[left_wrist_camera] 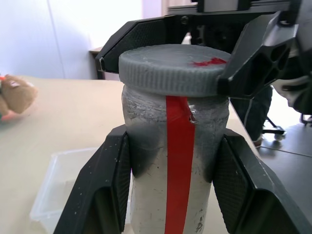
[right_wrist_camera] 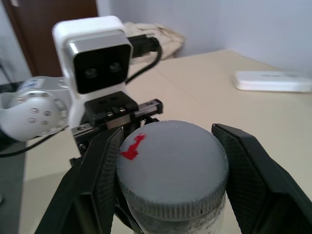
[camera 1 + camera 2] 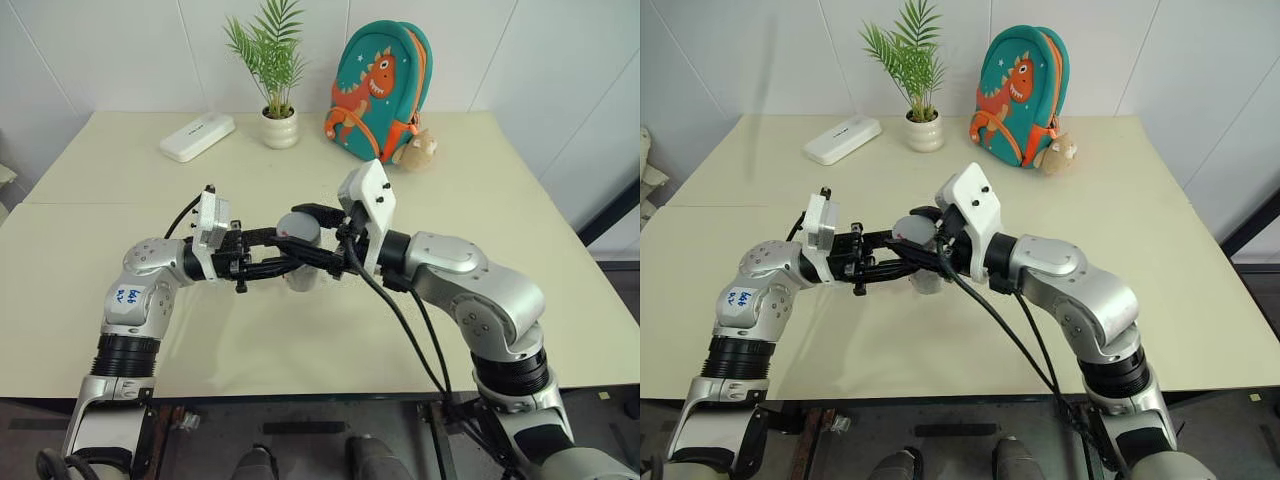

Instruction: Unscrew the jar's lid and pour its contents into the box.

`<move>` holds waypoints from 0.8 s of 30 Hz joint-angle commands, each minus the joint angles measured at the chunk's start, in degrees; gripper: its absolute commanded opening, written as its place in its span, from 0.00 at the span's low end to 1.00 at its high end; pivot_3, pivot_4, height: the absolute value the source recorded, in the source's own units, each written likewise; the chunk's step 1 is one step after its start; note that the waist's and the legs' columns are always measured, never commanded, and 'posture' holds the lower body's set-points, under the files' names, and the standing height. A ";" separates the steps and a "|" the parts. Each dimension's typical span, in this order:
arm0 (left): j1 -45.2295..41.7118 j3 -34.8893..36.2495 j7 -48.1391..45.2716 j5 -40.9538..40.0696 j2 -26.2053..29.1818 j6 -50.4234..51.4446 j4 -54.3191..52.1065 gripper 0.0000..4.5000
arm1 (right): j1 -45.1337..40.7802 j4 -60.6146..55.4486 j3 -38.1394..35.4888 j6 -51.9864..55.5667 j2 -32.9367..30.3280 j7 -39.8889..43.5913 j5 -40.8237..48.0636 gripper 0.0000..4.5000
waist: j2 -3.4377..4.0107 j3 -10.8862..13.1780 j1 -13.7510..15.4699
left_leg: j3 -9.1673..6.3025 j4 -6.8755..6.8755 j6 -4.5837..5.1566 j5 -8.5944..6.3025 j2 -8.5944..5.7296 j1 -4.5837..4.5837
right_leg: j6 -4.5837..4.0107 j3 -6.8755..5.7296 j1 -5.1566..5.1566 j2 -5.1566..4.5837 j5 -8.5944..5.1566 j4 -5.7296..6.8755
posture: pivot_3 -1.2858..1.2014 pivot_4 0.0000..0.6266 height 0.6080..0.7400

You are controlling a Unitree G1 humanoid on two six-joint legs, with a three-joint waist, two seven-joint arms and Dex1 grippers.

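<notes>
Jar point(image 1: 175, 161) held upright above the table, clear wall scuffed and cloudy, red stripe running down its side. Clamped at mid-body between the two black fingers of the left gripper point(image 1: 173, 195), one finger pressed to each side of the wall. Lid point(image 2: 171, 163) seated on the jar mouth, grey, ribbed at the rim, small red mark on top. Pinched at its rim from opposite sides by the right gripper point(image 2: 170, 170), which reaches in from the robot's right, level, meeting the left gripper over the middle of the table. Contents not discernible through the cloudy wall. Box point(image 1: 63, 187) of clear plastic resting on the table, below and just beyond the jar as seen past the left gripper; in the head views mostly hidden behind the arms. Table point(image 3: 520, 250) pale cream, matte, with a seam visible along the left side. At the far edge: flat white oblong case point(image 3: 197, 136), white pot with a green plant point(image 3: 279, 127), teal dinosaur backpack point(image 3: 380, 90) with a small plush toy point(image 3: 418, 150) beside it. White walls behind the table.
</notes>
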 commanded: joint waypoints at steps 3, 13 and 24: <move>-0.92 1.12 -0.51 0.05 0.90 0.10 1.85 0.43 | -2.09 -1.65 1.32 -4.36 -2.07 12.37 4.19 0.57 | 0.00 0.00 0.01 | 0.00 0.00 0.00 0.00 0.00 0.00 | 0.00 0.00 0.00 0.01 0.00 0.00 | 0.52 0.24 1.00; -2.09 -0.34 -2.51 0.95 0.65 -2.10 3.68 0.43 | -3.19 1.65 1.99 -6.97 -3.11 18.30 2.57 0.57 | 0.00 0.00 0.02 | 0.00 0.00 0.01 0.00 0.01 0.00 | 0.00 0.00 0.00 0.01 0.00 0.00 | 0.52 0.24 1.00; -3.08 -1.46 -4.75 0.49 0.68 -2.45 3.19 0.43 | -4.53 3.81 0.84 -7.22 -1.90 15.24 1.06 1.00 | 0.00 0.00 0.11 | 0.00 0.00 0.01 -0.01 0.01 -0.01 | 0.00 -0.01 0.00 0.01 0.00 -0.01 | 0.52 0.24 1.00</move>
